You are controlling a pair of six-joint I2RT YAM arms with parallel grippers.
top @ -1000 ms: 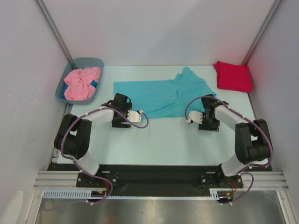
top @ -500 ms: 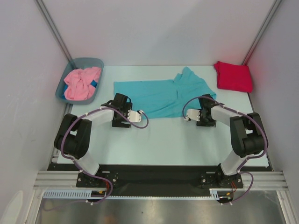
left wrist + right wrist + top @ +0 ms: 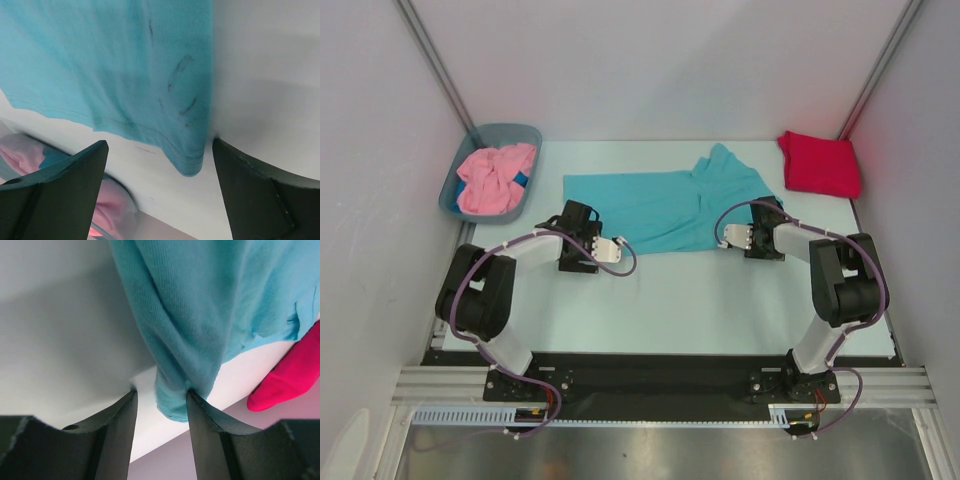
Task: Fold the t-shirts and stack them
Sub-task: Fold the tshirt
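Turquoise t-shirt [image 3: 660, 205]: matt, finely ribbed knit cloth. Red t-shirt [image 3: 820, 163], at 2 o'clock: matt cloth. Pink t-shirt [image 3: 495, 178]: crumpled soft cloth. Tub [image 3: 455, 186]: smooth plastic. Counter [image 3: 700, 295]: smooth, matt.

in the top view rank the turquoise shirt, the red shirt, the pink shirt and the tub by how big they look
1. turquoise shirt, spread out
2. tub
3. red shirt, folded, and pink shirt, bunched in the tub: too alike to rank

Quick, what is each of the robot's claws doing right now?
Left gripper: open, fingers either side of the turquoise t-shirt's corner.
Right gripper: partly closed around that shirt's edge; grip cannot be told.
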